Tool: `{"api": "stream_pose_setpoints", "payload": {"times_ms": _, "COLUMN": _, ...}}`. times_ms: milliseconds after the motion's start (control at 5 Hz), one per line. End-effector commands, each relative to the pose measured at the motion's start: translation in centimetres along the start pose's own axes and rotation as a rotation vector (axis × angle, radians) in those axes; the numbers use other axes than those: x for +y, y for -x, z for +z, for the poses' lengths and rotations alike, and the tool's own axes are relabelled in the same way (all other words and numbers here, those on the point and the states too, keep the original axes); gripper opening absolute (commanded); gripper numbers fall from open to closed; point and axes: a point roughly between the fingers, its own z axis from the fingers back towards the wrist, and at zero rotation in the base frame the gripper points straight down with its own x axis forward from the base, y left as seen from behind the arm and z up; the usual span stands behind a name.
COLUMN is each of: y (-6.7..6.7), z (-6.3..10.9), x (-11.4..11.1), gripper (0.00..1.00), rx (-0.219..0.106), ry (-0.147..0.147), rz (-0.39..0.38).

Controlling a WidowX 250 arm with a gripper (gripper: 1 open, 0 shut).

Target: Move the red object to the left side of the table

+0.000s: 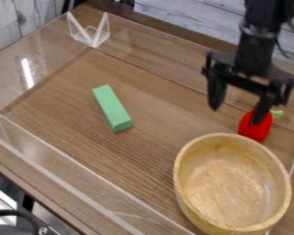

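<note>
Camera view: A black robot arm is reaching in from the upper right of the frame, its pincer (238, 108) hanging over the brown tabletop (150, 151) with both fingers spread wide and nothing gripped between them. One finger is pointing down near the middle right of the frame; the other is overlapping the red object (254, 126), a small rounded toy fruit resting at the right side of the picture, its green tip partly hidden behind the gripper. Whether finger and fruit are touching, the picture is not making clear.

The wide spread is presumably leaving room for the fruit to pass between the fingers, though the pincer is appearing to need a shift further right and lower before closing. A round wooden bowl (195, 207) is sitting just below the fruit, at the lower right, its rim likely limiting an approach from that side. A green block (111, 108) is lying left of center, well apart from the arm, and may be calling for a detour or a lifted carry as the fruit is taken to the left side.
</note>
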Motion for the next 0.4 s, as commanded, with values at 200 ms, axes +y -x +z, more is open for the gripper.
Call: {"api": "stream_pose_setpoints", "payload": {"times_ms": 200, "y": -1.7, "z": -2.4, "x": -1.0, "gripper": 1.0, "rx": -0.11, "ry": 0.012, "rz": -0.096}}
